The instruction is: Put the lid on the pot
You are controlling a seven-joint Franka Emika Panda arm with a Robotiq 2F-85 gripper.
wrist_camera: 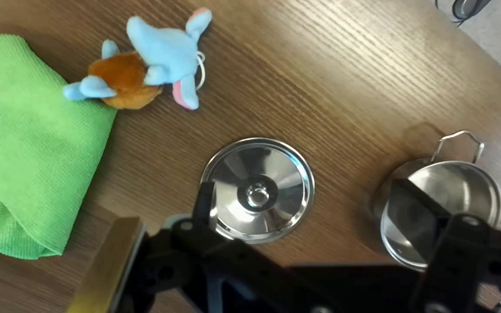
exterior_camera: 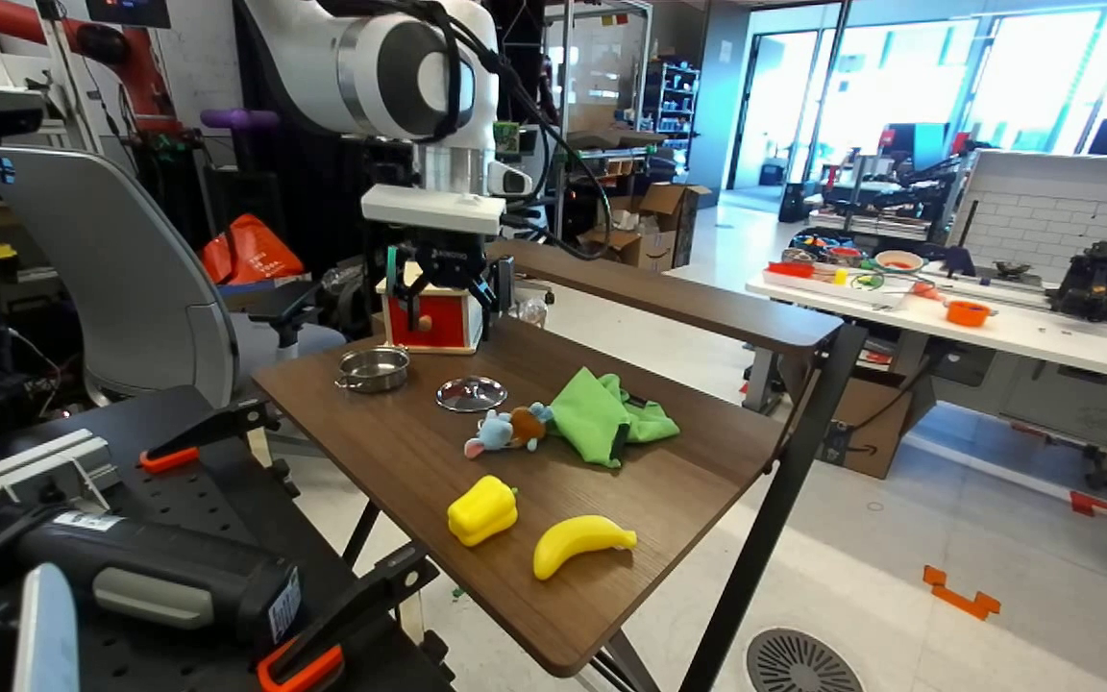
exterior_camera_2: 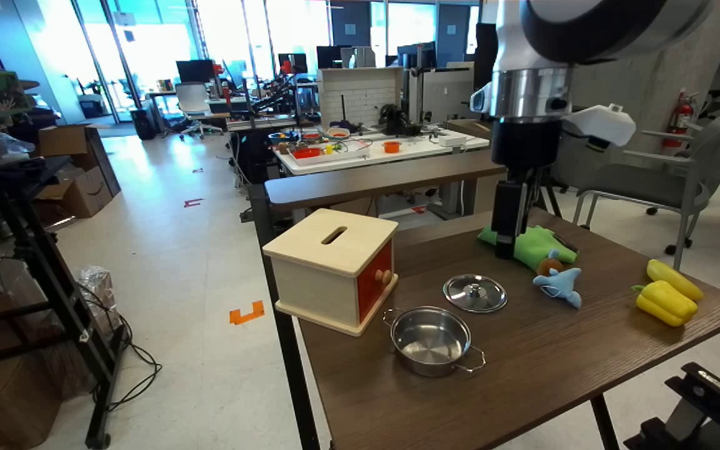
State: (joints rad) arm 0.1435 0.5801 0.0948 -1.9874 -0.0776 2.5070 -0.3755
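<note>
The round silvery lid (exterior_camera: 471, 394) lies flat on the table with its knob up. It also shows in an exterior view (exterior_camera_2: 474, 294) and in the wrist view (wrist_camera: 270, 171). The squat silvery pot (exterior_camera: 374, 370) stands upright and uncovered beside the lid, with wire handles; it shows too in an exterior view (exterior_camera_2: 431, 344) and the wrist view (wrist_camera: 468, 187). My gripper (wrist_camera: 304, 186) is open and empty above the table. In the wrist view one finger overlaps the lid's edge and the other hides part of the pot. The gripper points down in both exterior views (exterior_camera: 450, 315) (exterior_camera_2: 507, 247).
A wooden box with a red front (exterior_camera_2: 335, 269) stands beside the pot. A blue and brown plush toy (wrist_camera: 168, 52) and a green cloth (wrist_camera: 37, 139) lie near the lid. A yellow pepper (exterior_camera: 482, 511) and a banana (exterior_camera: 580, 545) lie toward one end of the table.
</note>
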